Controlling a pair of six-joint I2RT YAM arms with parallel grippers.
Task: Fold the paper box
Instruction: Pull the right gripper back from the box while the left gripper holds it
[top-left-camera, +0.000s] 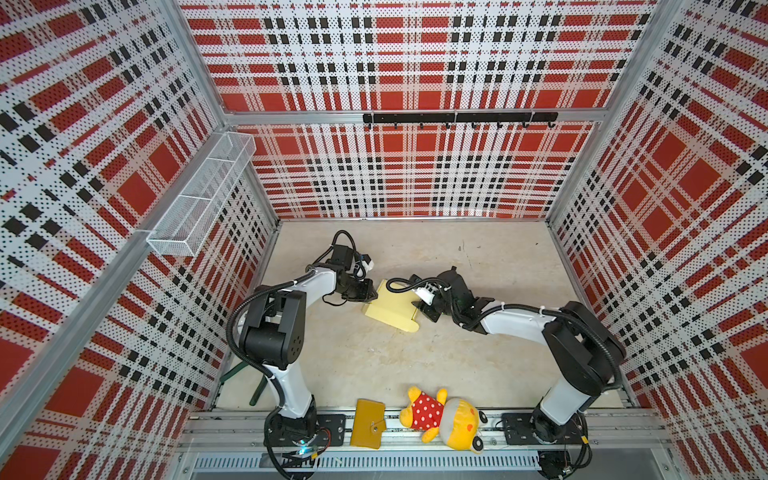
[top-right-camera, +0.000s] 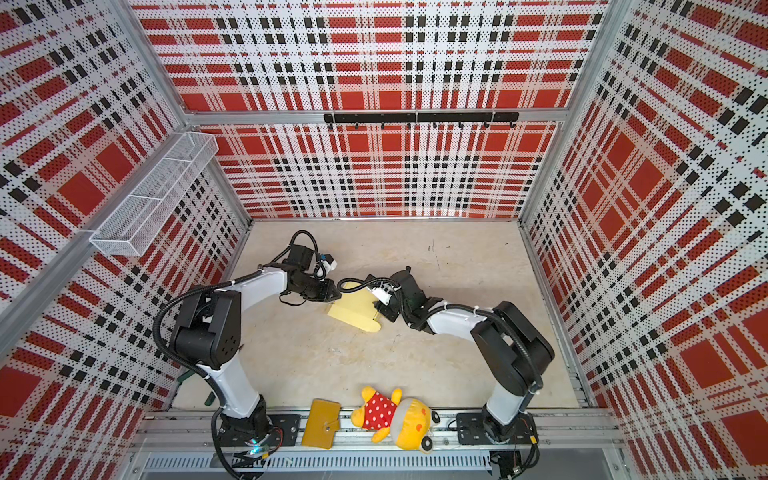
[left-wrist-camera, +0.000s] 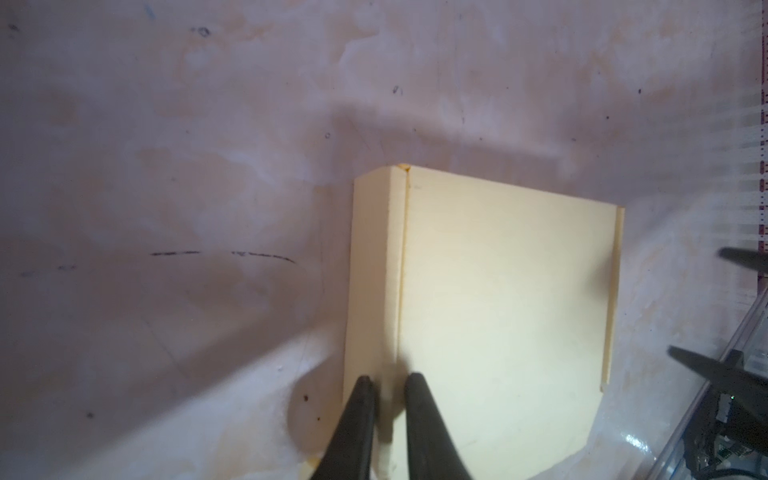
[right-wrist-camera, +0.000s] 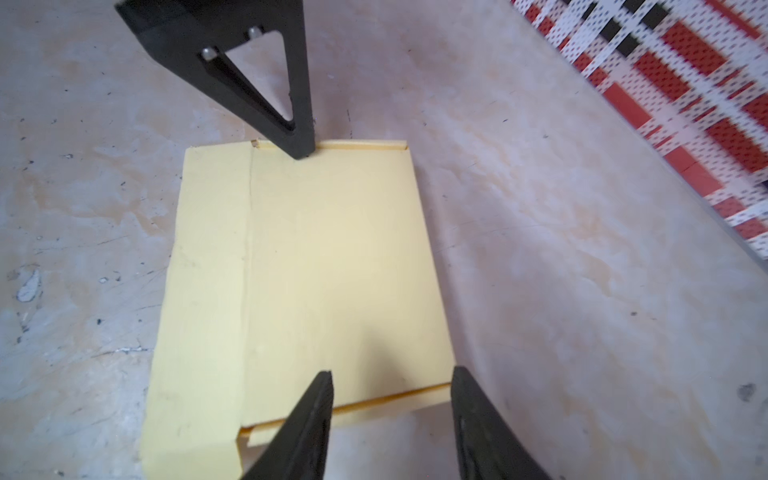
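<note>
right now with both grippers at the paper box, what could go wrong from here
1. The right gripper is open and grips nothing, so the paper box may slide on the smooth table if the left gripper pushes at its edge.
2. The long flap beside the crease looks untucked; it could spring up or buckle.
3. Both grippers sit close across the box and might collide.

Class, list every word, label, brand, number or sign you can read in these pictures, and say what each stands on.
None: no readable text anywhere. The paper box is plain pale yellow, the wallet shows only a snap, the plush toy only white dots, and the walls only a plaid pattern.
</note>
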